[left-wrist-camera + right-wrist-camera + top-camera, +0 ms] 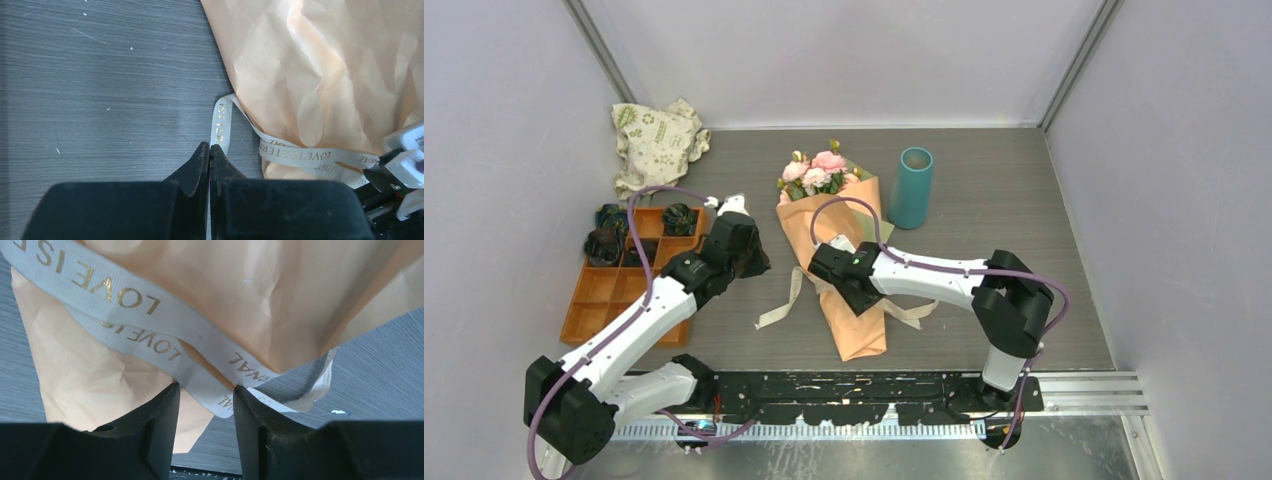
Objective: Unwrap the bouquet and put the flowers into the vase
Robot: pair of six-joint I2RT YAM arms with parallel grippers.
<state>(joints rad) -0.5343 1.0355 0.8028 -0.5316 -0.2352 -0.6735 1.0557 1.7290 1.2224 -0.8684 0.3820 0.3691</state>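
Observation:
The bouquet (844, 250) lies on the table, its orange paper cone (320, 65) narrowing toward me. Its pink and peach flowers (816, 172) stick out at the far end. The teal vase (911, 187) stands upright just right of the blooms. A beige ribbon (300, 156) printed in gold runs around the cone, with a tail (779, 305) trailing to the left. My left gripper (209, 146) is shut and empty above the table beside the cone's left edge (752, 262). My right gripper (205, 386) hovers over the cone's narrow part (856, 292), jaws apart, with the ribbon (125, 295) crossing between its fingertips.
An orange compartmented tray (624, 285) holding dark green rosettes (606, 240) sits at the left, under my left arm. A white leaf-printed cloth bag (656, 140) lies at the back left. Grey walls close in three sides.

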